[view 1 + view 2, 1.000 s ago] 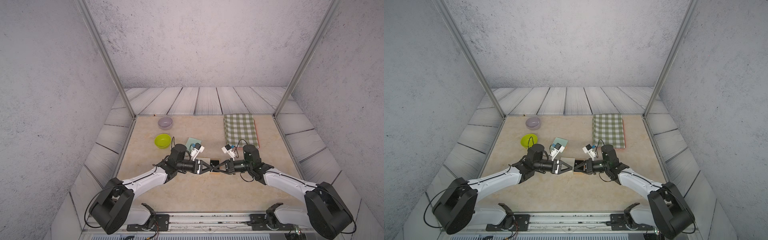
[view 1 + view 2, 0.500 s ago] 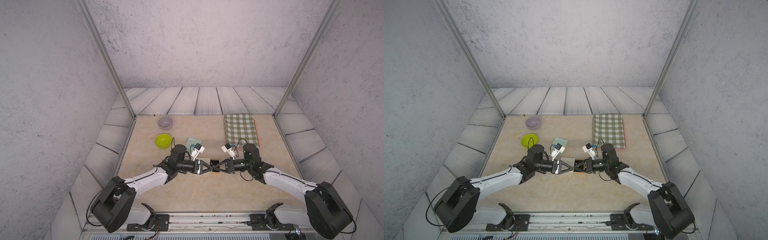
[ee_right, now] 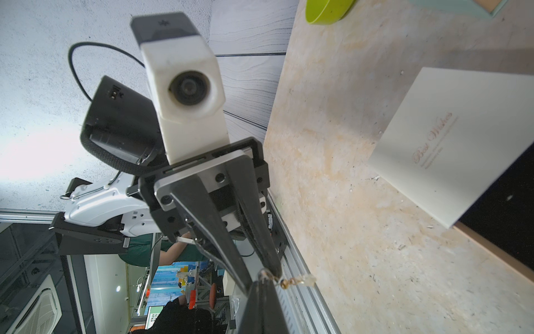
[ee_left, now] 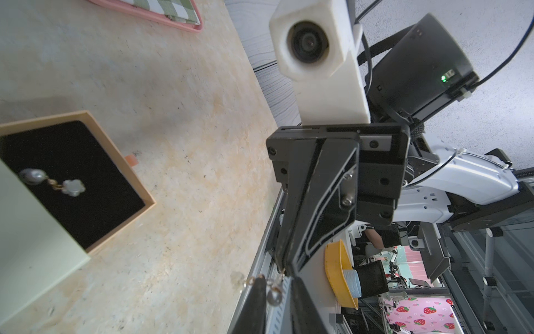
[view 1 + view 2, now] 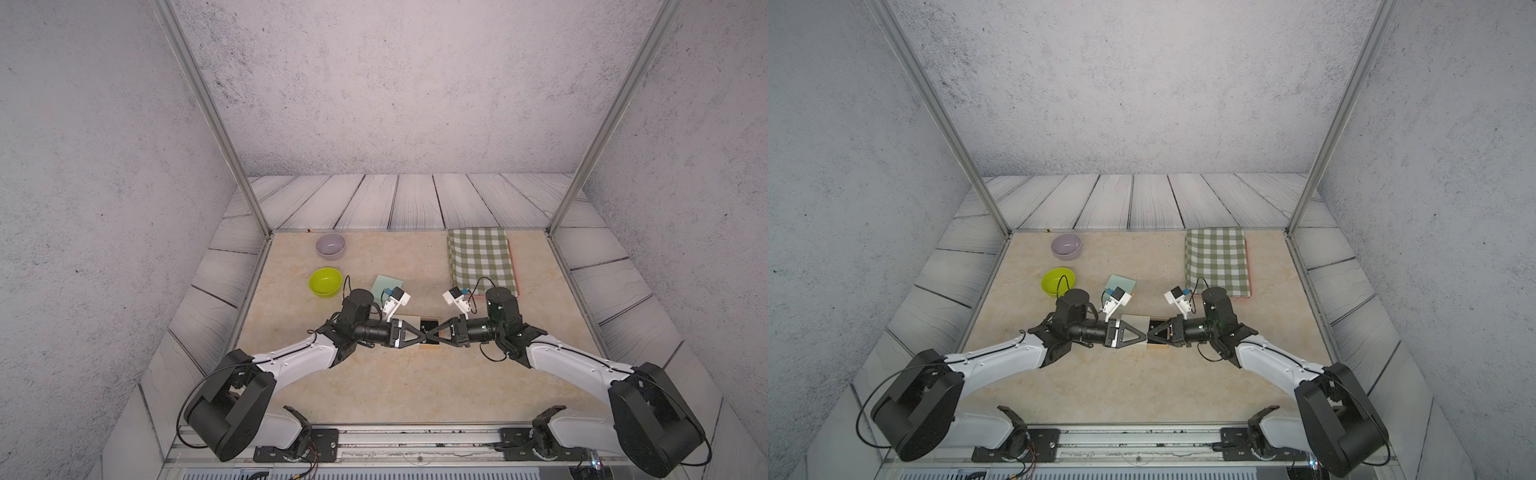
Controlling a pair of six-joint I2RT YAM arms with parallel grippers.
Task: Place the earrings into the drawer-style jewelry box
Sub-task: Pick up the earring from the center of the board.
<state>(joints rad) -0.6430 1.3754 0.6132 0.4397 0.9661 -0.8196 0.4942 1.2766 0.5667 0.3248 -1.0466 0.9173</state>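
In both top views the left claw (image 5: 424, 335) and the right claw (image 5: 1149, 333) meet tip to tip just above the jewelry box (image 5: 409, 322), mid-worktop (image 5: 374, 386). Its black-lined drawer (image 5: 1158, 324) stands pulled out to the right. The earrings are too small to be made out here.

In the left wrist view the right claw (image 4: 284, 267) is seen pressed fully together, and the hanging earring (image 4: 273, 293) is pinched at its tip. The left claw's own fingers (image 4: 255, 300) stand to either side of that earring with a narrow gap; whether they bite yet cannot be told. The step in hand is judged to be a handover. It would be done well if the right claw's hold were kept until the left is seen firm on the hook – a slip here would drop the piece beside the drawer, not in it. The laid earring (image 4: 53, 182), a pearl drop and pale flower joined by gold links, lies in the drawer near the sleeve's mouth.

In the right wrist view the hanging earring (image 3: 294, 280) shows a gold link and a clear faceted bead (glinting, very slight). It dangles from the right claw (image 3: 268, 271), whose fingers are pressed together.
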